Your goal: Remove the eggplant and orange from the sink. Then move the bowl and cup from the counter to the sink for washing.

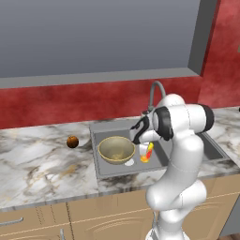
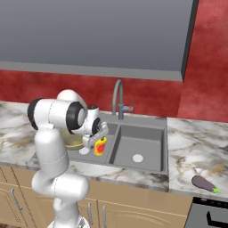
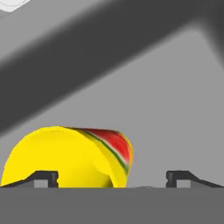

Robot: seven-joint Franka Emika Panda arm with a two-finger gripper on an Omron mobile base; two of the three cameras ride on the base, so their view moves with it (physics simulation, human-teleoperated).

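Note:
The yellow cup [image 1: 147, 153] [image 2: 100, 146] [image 3: 65, 157] with its red mark sits tilted in the left basin of the grey sink [image 1: 101, 127] [image 2: 142, 133]. My gripper [image 1: 144, 144] [image 2: 98, 135] [image 3: 111, 178] hangs just above it, open, its fingertips [image 3: 43, 177] wide apart and off the cup. The tan bowl [image 1: 116, 150] [image 2: 73, 141] rests in the same basin, left of the cup. The orange [image 1: 72, 142] lies on the marble counter left of the sink. The eggplant [image 2: 205, 183] lies on the counter to the sink's right.
The curved grey tap [image 1: 157, 89] [image 2: 118, 95] rises behind the sink, close to my arm. The right basin [image 2: 138, 149] holds only its white drain. A dark stove corner [image 2: 209, 213] sits at the far right. A red wall backs the counter.

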